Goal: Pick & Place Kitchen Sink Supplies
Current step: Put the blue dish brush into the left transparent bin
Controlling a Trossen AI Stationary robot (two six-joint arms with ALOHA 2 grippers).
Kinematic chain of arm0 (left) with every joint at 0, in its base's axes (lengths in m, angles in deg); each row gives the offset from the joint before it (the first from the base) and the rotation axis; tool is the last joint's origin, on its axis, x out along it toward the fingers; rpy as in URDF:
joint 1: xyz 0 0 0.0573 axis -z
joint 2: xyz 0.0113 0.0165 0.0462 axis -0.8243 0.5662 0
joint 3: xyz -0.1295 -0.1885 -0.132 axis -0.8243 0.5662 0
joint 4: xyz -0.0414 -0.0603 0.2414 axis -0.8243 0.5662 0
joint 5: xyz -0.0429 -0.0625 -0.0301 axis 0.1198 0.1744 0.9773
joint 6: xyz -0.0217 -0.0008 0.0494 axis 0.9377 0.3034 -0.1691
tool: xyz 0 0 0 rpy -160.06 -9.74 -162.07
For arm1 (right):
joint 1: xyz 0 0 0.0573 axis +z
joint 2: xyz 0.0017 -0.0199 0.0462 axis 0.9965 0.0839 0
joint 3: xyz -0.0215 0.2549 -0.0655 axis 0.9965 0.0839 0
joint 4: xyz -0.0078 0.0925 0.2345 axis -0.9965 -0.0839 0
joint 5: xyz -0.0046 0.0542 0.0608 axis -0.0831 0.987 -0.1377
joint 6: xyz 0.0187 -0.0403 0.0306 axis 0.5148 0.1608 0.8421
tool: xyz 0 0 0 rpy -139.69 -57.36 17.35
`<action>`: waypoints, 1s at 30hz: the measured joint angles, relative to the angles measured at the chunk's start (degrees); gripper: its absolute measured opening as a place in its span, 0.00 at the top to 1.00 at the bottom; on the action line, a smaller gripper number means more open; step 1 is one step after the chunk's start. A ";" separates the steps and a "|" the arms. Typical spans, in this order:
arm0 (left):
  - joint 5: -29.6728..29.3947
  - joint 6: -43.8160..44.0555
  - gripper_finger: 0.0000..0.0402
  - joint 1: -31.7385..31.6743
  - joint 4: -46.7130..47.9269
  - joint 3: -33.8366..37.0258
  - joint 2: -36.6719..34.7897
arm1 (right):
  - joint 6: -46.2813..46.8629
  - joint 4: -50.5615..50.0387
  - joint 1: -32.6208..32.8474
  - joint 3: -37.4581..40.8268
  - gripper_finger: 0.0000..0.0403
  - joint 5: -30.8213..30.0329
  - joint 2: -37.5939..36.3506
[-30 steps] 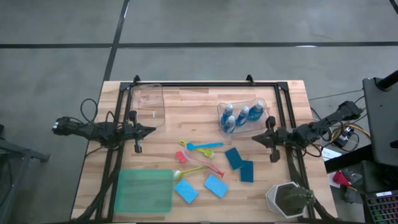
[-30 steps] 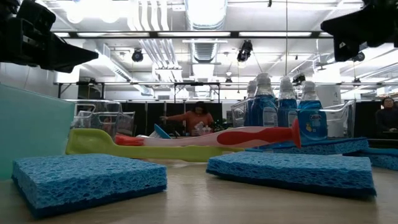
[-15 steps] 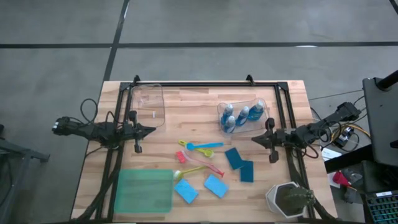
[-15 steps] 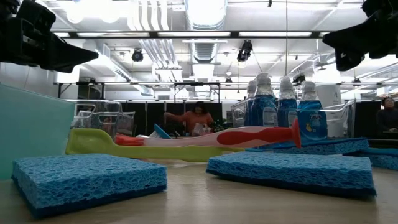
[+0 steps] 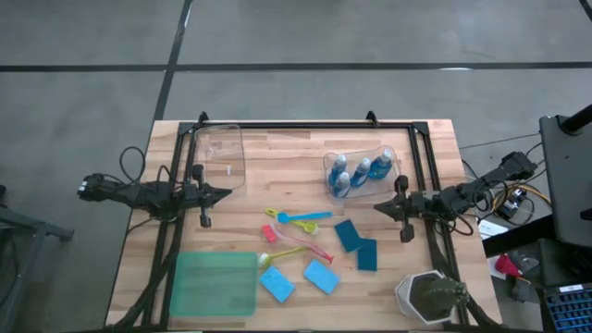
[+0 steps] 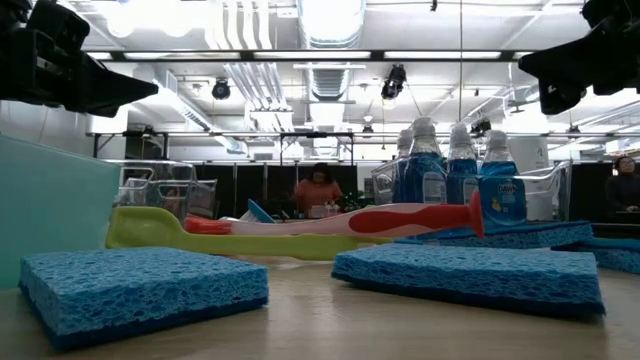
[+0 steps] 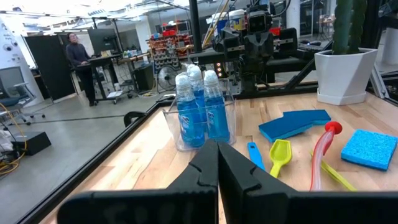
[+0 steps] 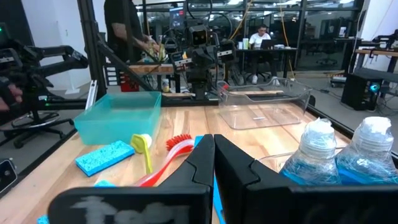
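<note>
You have four blue bottles visible, all in one clear bin, with a second clear bin holding none. Count four sponges: two light blue, two darker teal. Four brushes lie between both arms' fingers. There is one green tray, one white pot, and two grippers.

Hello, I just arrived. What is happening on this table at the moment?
Nothing is being handled yet. The left tool and right tool are shut and hang at the table's two sides. The small blue bottles stand in one clear plastic bin; the other clear bin and the green tray hold nothing. The thin coloured brushes and flat blue sponges lie loose in the middle.
</note>
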State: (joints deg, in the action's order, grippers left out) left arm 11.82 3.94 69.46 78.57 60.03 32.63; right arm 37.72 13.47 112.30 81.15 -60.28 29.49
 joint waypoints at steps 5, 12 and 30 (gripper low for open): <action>-0.05 0.45 1.00 0.01 -0.92 0.13 0.00 | 0.03 0.00 0.00 0.00 0.98 0.00 0.00; 0.18 18.54 1.00 -0.01 -19.28 0.61 -0.04 | 0.10 0.00 0.00 0.00 0.98 0.00 0.00; -1.29 34.03 0.89 0.08 -37.32 -2.62 11.86 | 0.03 0.02 0.00 0.00 0.98 0.00 0.02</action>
State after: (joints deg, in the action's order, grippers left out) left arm 10.53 37.97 69.54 41.25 57.41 44.48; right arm 37.75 13.50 112.30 81.15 -60.28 29.51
